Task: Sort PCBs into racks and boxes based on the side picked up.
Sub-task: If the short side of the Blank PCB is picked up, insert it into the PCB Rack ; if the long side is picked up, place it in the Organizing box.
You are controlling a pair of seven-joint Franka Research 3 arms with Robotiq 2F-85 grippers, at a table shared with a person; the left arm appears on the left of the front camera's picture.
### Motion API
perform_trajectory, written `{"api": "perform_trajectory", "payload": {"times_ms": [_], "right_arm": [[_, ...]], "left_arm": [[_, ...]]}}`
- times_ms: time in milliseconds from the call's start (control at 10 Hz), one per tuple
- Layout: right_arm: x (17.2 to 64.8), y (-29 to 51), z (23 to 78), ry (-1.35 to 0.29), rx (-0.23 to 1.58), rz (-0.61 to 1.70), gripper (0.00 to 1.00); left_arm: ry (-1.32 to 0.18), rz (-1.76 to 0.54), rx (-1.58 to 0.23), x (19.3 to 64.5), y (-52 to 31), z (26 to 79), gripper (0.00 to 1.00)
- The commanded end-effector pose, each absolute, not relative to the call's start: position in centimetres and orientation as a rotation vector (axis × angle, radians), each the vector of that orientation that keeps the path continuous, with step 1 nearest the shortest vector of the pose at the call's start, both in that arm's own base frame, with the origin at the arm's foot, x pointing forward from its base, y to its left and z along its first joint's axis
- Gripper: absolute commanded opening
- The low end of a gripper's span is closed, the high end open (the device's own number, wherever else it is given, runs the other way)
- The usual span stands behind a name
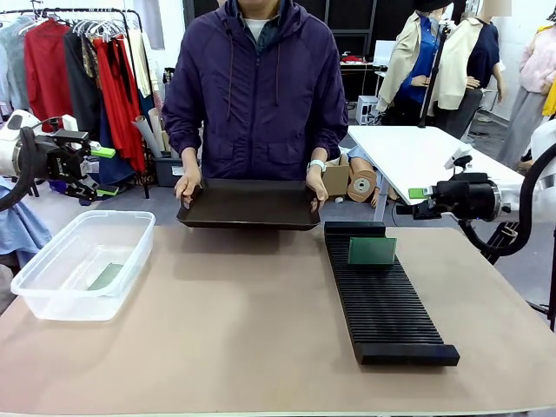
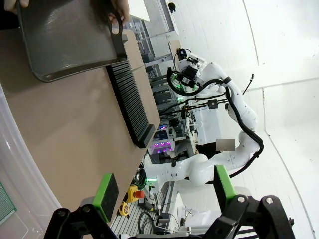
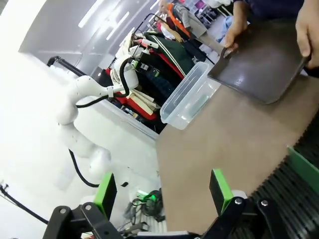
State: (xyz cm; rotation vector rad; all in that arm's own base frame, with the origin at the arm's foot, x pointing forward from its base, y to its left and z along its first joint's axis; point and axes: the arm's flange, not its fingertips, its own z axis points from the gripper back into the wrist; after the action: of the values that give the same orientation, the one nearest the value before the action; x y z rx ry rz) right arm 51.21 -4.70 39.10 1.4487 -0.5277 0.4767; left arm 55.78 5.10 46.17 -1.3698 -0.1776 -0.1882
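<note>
1. Front view: the whole table [image 1: 261, 339] shows. There are two PCBs. One PCB in the tub [image 1: 106, 276] lies flat on the floor of the clear box [image 1: 52, 291] at the far left. One PCB in the rack [image 1: 372, 250] stands upright in a slot near the far end of the black rack [image 1: 382, 300] at the right. A person at the far side holds one shallow black tray [image 1: 250, 208] by both ends with two hands. The left gripper [image 1: 102, 169] hangs off the table's left edge and the right gripper [image 1: 419, 198] off its far right; both sit well apart from either board.

2. Left wrist view: the left gripper's fingers [image 2: 105, 191] stand wide open with nothing between them. It adds the tray's inside and the rack's full length, with the right arm beyond. The board in the tub shows just as a corner at the lower left edge, beside the fingers rather than between them.

3. Right wrist view: the right gripper's fingers [image 3: 220, 188] stand open and empty. The rack's board rises at the right edge, near the right finger but not between the two. The box sits far across the table.
</note>
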Motion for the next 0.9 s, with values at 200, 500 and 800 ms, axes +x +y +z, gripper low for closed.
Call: {"api": "perform_trajectory", "payload": {"times_ms": [200,500,800], "right_arm": [[48.9,-2.9,43.2,-0.36,1.471,0.305,1.0],[47.8,-2.6,45.0,-0.261,1.578,0.233,1.0],[48.1,-2.6,44.6,-0.266,1.545,0.278,1.0]], "left_arm": [[-0.181,-0.188,-1.371,55.5,5.1,46.4,1.0],[-0.181,-0.188,-1.371,55.5,5.1,46.4,1.0],[-0.181,-0.188,-1.371,55.5,5.1,46.4,1.0]]}}
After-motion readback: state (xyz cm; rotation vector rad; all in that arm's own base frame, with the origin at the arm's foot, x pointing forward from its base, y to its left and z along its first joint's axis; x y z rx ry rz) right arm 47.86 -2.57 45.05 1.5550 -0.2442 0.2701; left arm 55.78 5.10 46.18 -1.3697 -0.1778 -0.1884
